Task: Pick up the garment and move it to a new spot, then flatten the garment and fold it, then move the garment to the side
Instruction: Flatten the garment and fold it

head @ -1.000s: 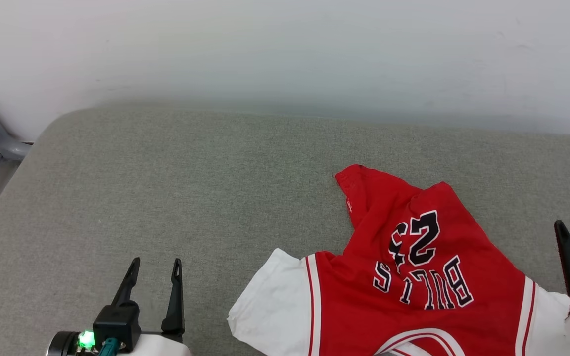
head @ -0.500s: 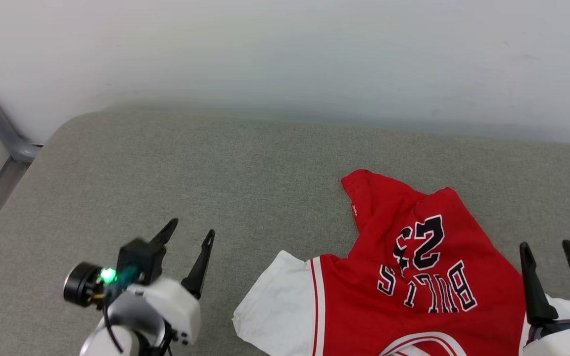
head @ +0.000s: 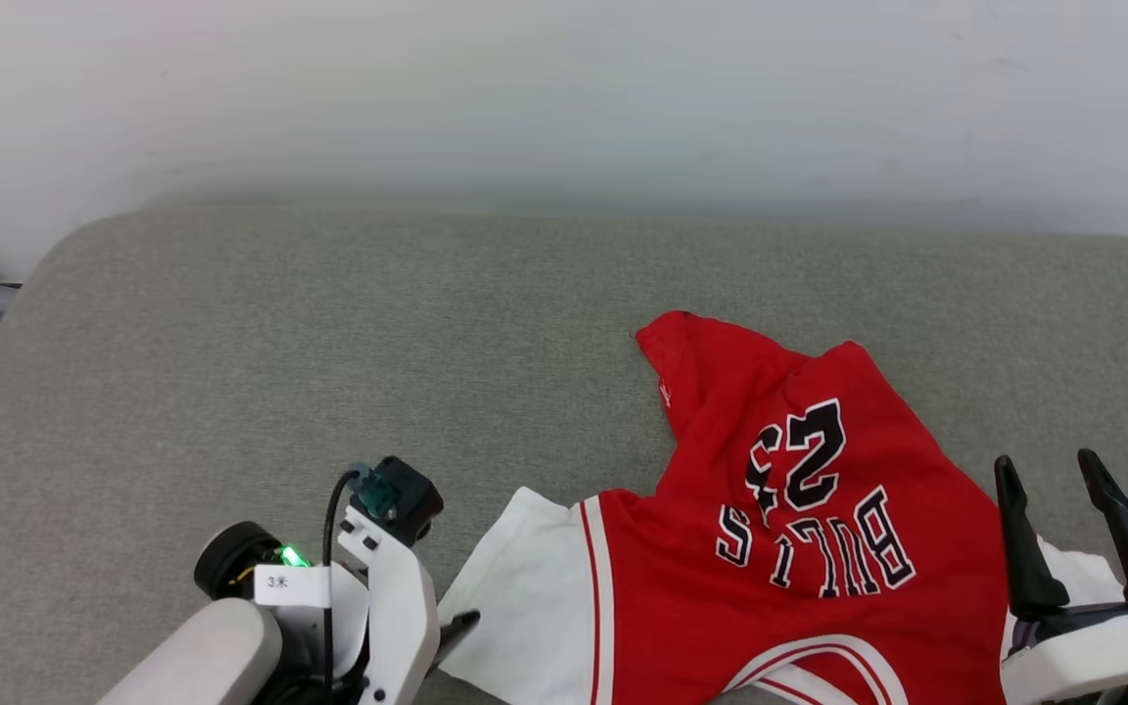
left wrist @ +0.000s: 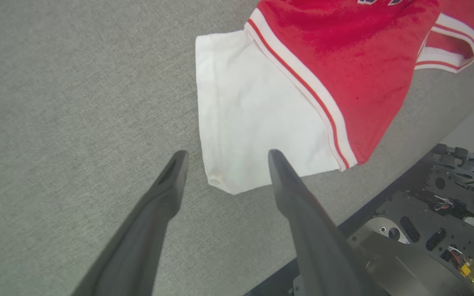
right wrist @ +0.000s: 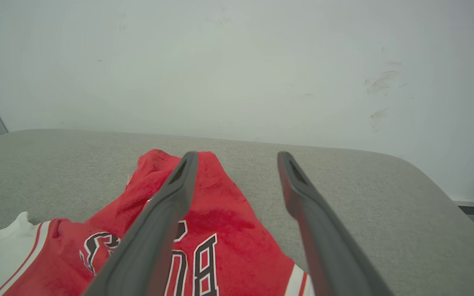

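The left arm (head: 393,607) is seen at the lower left of the head view, bent over the grey padded surface (head: 309,352), with a green light lit near its wrist. In the left wrist view the left gripper (left wrist: 225,158) is shown with its two dark fingers spread wide and nothing clamped. The loose corner of the white sleeve (left wrist: 249,111) lies in line with the gap between the tips. The tips do not touch the cloth.

The garment (head: 819,519) is spread, rumpled, on the padded surface, right of the middle and close to the near edge. Its printed side is turned up, and the black lettering and the number 23 are seen upside down from the head. The collar trim lies at the near edge, and a red flap is bunched towards the pale wall (head: 564,98).

The right gripper (head: 1046,462) is placed at the lower right, over the garment's right side beside the other sleeve. Its fingers are parted and point towards the wall. In the right wrist view nothing is held between them, and one finger (right wrist: 167,205) crosses the red cloth.

Part of the robot's wheeled base (left wrist: 447,205) is seen past the near edge in the left wrist view.
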Available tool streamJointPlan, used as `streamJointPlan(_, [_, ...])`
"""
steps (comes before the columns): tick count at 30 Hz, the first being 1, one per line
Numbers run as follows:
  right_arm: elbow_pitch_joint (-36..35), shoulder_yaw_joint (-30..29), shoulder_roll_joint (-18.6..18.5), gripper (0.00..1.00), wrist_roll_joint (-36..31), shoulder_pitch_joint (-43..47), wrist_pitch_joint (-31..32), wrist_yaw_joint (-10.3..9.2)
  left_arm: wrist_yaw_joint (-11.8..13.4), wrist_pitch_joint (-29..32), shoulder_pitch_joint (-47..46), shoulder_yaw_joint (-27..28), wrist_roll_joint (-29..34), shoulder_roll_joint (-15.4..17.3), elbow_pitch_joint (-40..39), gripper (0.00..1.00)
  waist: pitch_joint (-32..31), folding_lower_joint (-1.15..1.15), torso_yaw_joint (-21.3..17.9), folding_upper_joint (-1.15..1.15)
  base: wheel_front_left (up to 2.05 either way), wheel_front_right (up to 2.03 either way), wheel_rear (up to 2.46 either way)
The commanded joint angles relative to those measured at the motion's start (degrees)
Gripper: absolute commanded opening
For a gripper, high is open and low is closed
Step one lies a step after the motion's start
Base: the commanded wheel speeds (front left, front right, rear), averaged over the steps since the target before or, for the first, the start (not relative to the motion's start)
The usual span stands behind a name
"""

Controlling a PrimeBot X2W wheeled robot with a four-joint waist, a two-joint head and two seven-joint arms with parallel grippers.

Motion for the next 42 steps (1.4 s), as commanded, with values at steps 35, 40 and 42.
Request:
streamJointPlan(35, [4.91, 1.27, -1.77, 1.00, -0.98, -4.21, -1.70, -0.06, 1.32, -17.32, -6.18, -11.87, -6.56, 0.91, 21.23, 0.00, 3.89, 0.00, -2.61, 0.00, 0.00, 0.00, 0.00])
streamJointPlan(40, [4.84, 1.01, -2.52, 1.00, -0.77, -3.44, -1.21, -0.06, 2.90, -20.74, -4.97, -8.19, -8.78, 3.24, 20.69, 0.00, 3.03, 0.00, -2.16, 0.00, 0.00, 0.00, 0.00])
streamJointPlan(42, [4.63, 0.97, -2.65, 1.00, -0.72, -3.25, -1.06, -0.05, 3.70, -21.40, -3.95, -7.22, -9.42, 4.73, 20.59, 0.00, 2.82, 0.00, -2.10, 0.00, 0.00, 0.00, 0.00])
